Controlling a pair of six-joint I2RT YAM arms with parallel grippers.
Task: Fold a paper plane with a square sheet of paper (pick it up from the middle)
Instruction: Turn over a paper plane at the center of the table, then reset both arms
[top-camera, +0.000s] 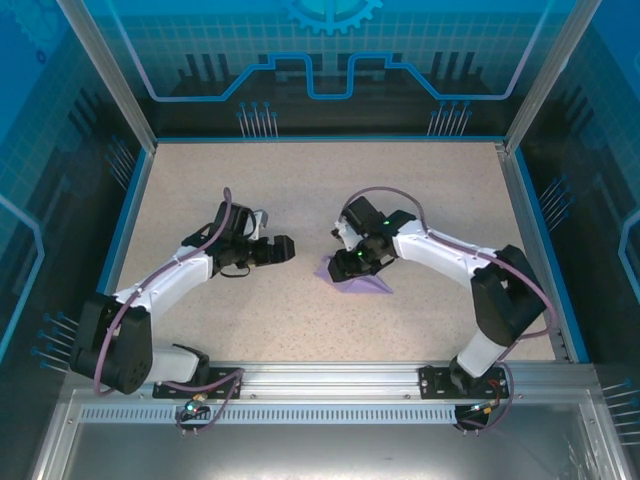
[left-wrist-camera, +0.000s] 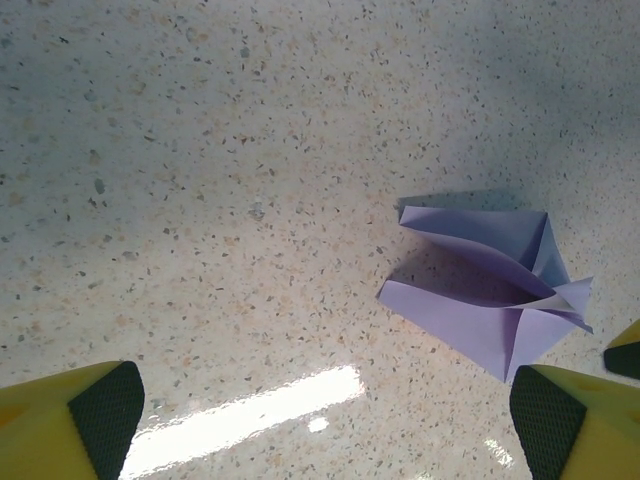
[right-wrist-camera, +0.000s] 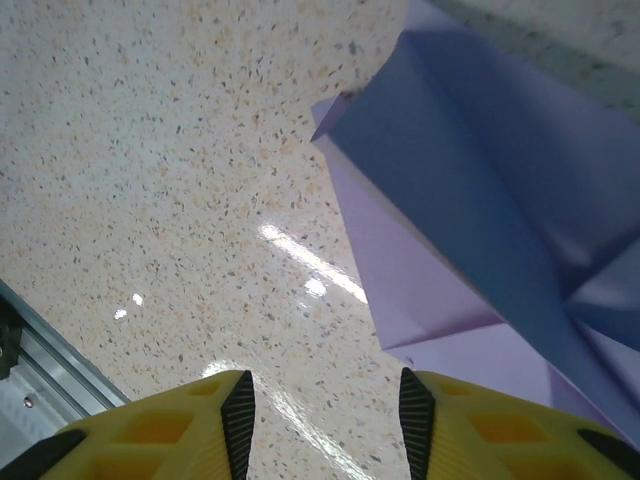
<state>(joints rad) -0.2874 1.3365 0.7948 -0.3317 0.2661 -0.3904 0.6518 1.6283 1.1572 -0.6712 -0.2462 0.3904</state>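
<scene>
One sheet of paper (left-wrist-camera: 480, 300) lies on the speckled bench (top-camera: 300, 180), right of centre and toward the near side. It is lavender and partly folded, with creases and a couple of flaps standing up off the surface. The right hand (right-wrist-camera: 325, 420) hangs just beside it. Its fingers stand partly apart with bare bench between them, clamped on nothing, and the paper lies off to one side of them. The left hand (top-camera: 285, 250) hovers to the left of the sheet, near but not touching, fingers spread wide and empty.

Trouble from here would likely come from the paper itself. It looks light and springy, and the bench is glossy, so a push from one finger could slide the whole thing instead of flattening a crease. Nothing pins it down — with both hands off it, a raised flap may spring open. A fingertip coming in low might also slip under a flap and unfold or crumple it, spoiling the symmetry a plane needs.

No box, tray or bin stands on the bench — the sheet lies straight on its surface.
</scene>
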